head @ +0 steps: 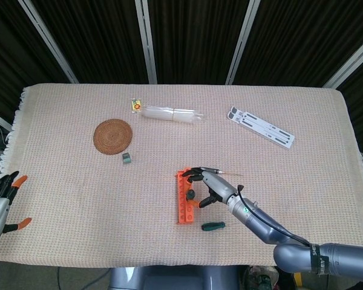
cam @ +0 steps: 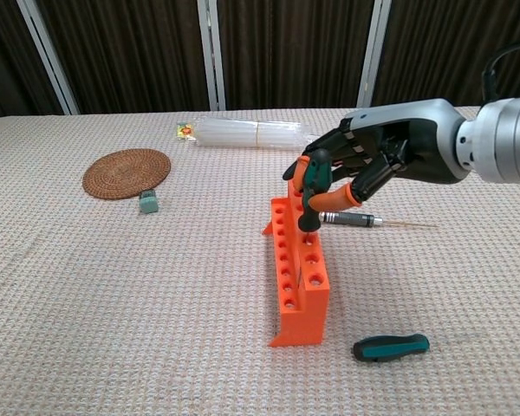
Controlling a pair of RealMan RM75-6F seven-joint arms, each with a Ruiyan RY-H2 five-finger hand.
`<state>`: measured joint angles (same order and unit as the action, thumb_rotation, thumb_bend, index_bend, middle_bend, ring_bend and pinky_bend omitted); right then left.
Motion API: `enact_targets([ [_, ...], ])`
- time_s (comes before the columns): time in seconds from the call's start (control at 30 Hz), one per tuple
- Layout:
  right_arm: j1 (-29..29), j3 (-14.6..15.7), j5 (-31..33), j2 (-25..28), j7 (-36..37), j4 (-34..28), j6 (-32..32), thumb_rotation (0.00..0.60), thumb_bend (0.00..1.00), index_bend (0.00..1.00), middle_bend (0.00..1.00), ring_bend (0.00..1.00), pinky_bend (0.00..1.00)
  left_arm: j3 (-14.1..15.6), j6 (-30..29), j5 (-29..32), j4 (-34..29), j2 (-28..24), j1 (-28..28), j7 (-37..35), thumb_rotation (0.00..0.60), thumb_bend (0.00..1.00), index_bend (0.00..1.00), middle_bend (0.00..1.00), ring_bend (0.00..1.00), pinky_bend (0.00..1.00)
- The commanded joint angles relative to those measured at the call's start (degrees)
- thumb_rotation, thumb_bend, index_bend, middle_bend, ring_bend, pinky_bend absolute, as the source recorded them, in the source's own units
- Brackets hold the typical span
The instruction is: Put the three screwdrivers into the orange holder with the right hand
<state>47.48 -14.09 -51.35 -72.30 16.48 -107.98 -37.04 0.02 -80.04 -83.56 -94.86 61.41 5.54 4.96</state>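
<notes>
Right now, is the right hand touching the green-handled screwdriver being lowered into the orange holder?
Touching. The chest view shows the right hand with its fingers wrapped around the green-handled screwdriver, upright but not yet fully seated in the orange holder.
</notes>
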Motion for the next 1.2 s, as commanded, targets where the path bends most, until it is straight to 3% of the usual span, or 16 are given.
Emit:
enact_targets([
  [0.03, -0.58, 0.08, -0.86, 0.43, 0.78, -0.04, 0.47, 0.6, 0.34, 0.52, 0.14, 0.0, 0.0, 0.02, -0.14, -0.13, -0.19, -0.14, -0.04, 0.16, 0.6, 0.02, 0.1, 0.0, 0.0, 0.0],
  [0.37, -1.91, -0.15, -4.71, 2.04, 2.91, -0.72, 2.03, 0.6, 0.22, 0.44, 0.11, 0.0, 0.0, 0.21, -0.73, -0.44, -0.9, -0.51, -0.41, 0.44, 0.6, 0.02, 0.1, 0.0, 0.0, 0.0],
  [0.7, -1.85, -0.73, -5.27, 2.32, 3.02, -1.32, 1.41, 0.6, 0.21, 0.39, 0.1, 0.0, 0.0, 0.3, -1.21, -0.55, -0.87, -0.6, -0.76, 0.11, 0.6, 0.02, 0.09, 0.0, 0.0, 0.0],
  [0.9, -2.21, -2.36, -5.83, 6.28, 2.91, -3.72, 0.4, 0.6, 0.21, 0.31, 0.1, 0.0, 0.0, 0.18, -1.47, -0.7, -0.46, -0.52, -0.85, -0.49, 0.6, 0.02, 0.09, 0.0, 0.0, 0.0],
  [1.03, -3.02, -3.49, -6.17, 9.66, 3.15, -4.62, -0.7, 0.6, 0.21, 0.31, 0.1, 0.0, 0.0, 0.15, -1.42, -0.63, 0.0, -0.46, -0.88, -0.92, 0.6, 0.02, 0.09, 0.0, 0.0, 0.0],
  [1.2, -4.13, -3.6, -5.08, 11.46, -1.38, -2.2, -6.83, 0.6, 0.22, 0.37, 0.12, 0.0, 0.0, 0.17, -1.32, -0.7, 0.67, 0.13, -0.86, -1.13, 0.6, 0.02, 0.09, 0.0, 0.0, 0.0],
])
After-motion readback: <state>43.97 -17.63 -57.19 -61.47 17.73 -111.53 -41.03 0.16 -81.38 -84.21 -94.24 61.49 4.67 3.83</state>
